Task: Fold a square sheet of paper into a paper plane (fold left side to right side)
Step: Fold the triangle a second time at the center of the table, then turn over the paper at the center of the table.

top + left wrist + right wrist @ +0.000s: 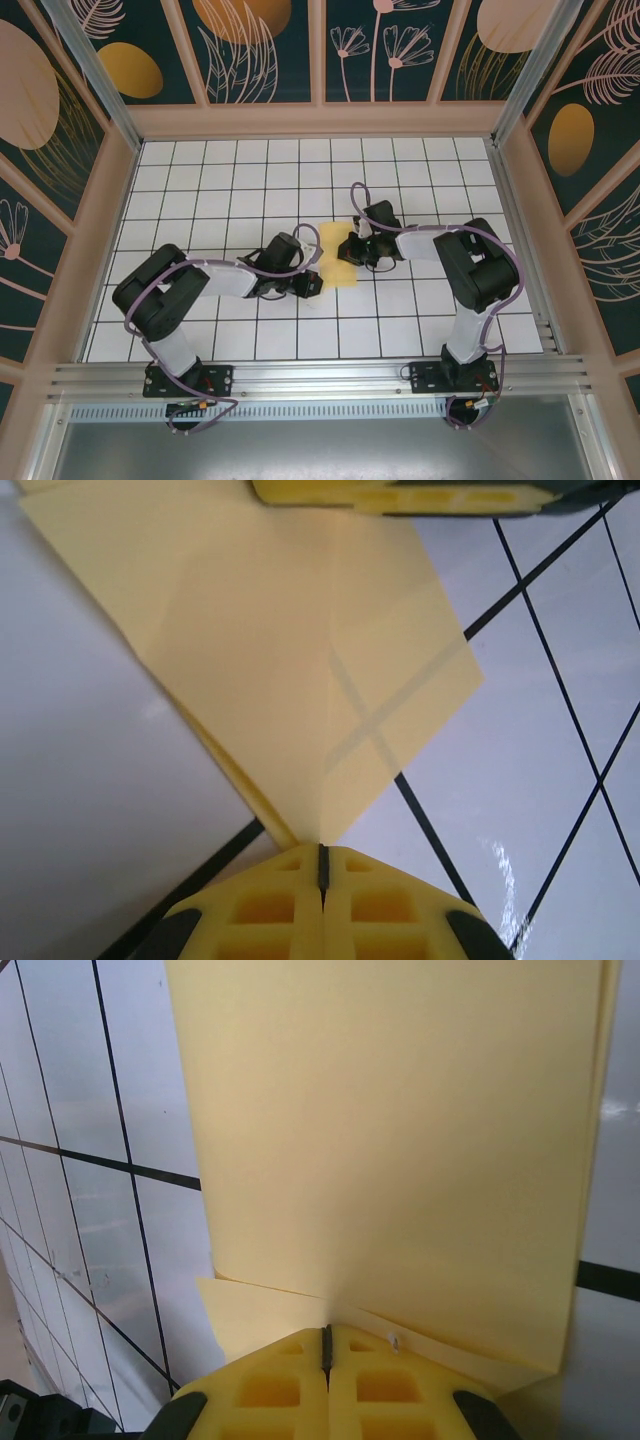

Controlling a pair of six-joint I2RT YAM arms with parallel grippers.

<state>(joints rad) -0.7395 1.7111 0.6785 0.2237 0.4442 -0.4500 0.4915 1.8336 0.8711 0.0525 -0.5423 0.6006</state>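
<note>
The square sheet of paper (336,262) is yellow, partly folded into layers, and lies mid-table between both grippers. My left gripper (314,285) is shut at its near-left corner. In the left wrist view that pointed corner (300,630) runs into the seam of my closed left gripper (322,848). My right gripper (352,247) is shut on the sheet's right side. In the right wrist view an upper layer (400,1140) rises steeply from my closed right gripper (326,1330), over a flat lower layer (250,1310). The paper plane is not finished yet.
The white gridded table (240,170) is walled by a pinkish frame (320,120) at the back and sides. The right gripper's yellow fingers (400,495) show at the top of the left wrist view, close to the sheet's far edge.
</note>
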